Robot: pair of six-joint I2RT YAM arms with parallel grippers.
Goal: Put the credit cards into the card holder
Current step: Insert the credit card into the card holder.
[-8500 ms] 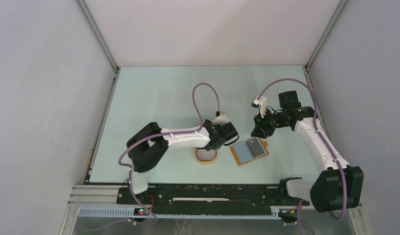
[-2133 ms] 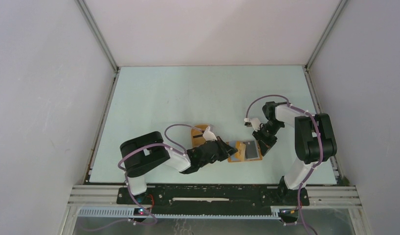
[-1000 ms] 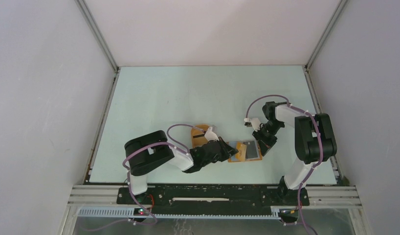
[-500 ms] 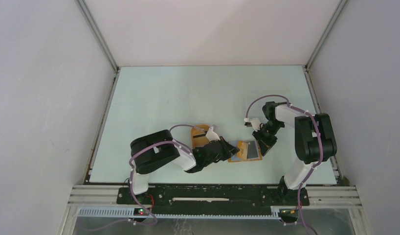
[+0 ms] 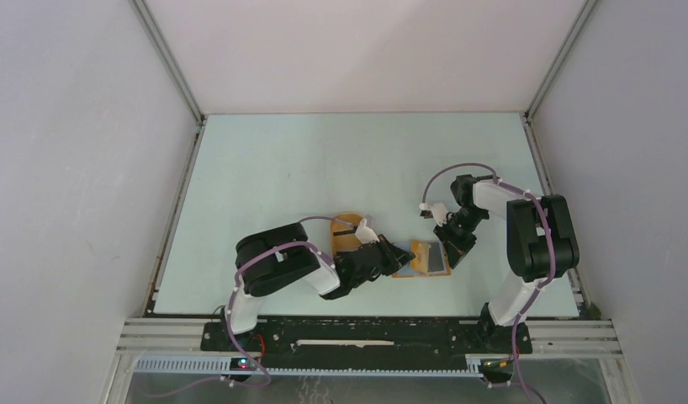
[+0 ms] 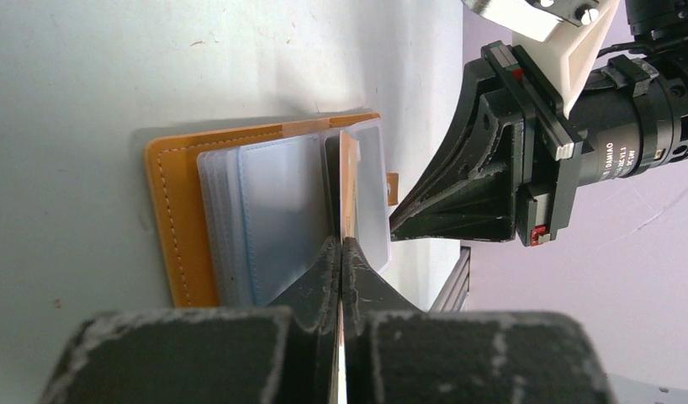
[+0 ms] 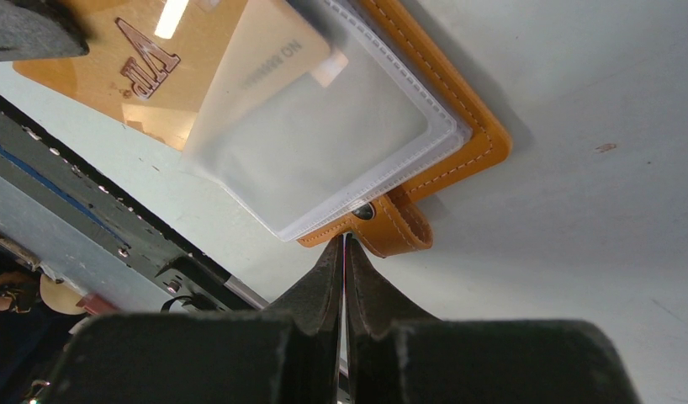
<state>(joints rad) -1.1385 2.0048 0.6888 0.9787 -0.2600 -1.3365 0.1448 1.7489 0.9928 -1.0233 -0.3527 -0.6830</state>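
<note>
Left tool (image 6: 341, 244) clamped on a gold card (image 6: 348, 181), card's far end under a clear sleeve (image 7: 324, 160) of the open holder (image 6: 177, 219) on the table (image 6: 156, 67), right tool (image 7: 345, 244) pinched closed, tips at the holder's snap tab (image 7: 395, 229).

Card holder (image 7: 479, 135) is orange-tan with a paler stitched line round the edge, and the snap strap (image 7: 399, 231) is the same colour. The sleeves (image 7: 324, 143) inside are frosted clear, kinda milky grey-blue. The card (image 7: 80, 63) is golden tan with dark brown "VIP" lettering. Table (image 5: 324, 160) is pale minty green with a few tiny dark specks. Left gripper (image 6: 341, 251) and right gripper (image 7: 344, 246) are black, scuffed grey. Cables (image 5: 467, 167) are purple.
</note>
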